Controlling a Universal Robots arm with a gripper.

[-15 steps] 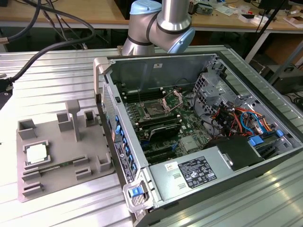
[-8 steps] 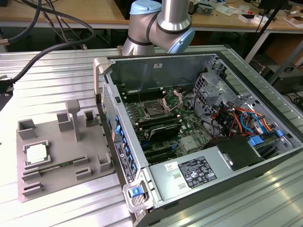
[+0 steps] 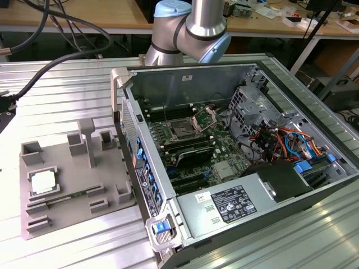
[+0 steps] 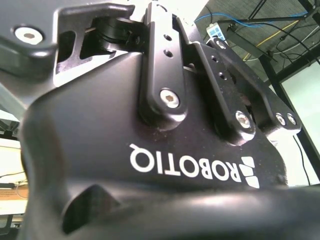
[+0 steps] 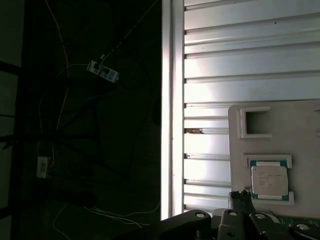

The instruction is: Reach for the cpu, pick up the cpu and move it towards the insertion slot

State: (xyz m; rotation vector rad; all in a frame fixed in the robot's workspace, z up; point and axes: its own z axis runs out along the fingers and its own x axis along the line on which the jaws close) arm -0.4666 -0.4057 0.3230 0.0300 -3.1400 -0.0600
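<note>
The cpu [image 3: 42, 182] lies in a grey tray [image 3: 73, 216], case wall [image 3: 133, 140] between it and insertion slot [image 3: 183, 131]; hand [image 4: 197, 75] state: closed and empty

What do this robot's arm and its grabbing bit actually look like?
The silver-grey tubular metal arm has rounded joints closed off by pale blue caps. In the second wrist view, its chunky matt-black end effector carries white lettering on the body, with flat black bars fastened on by shiny silver hex screws.
</note>
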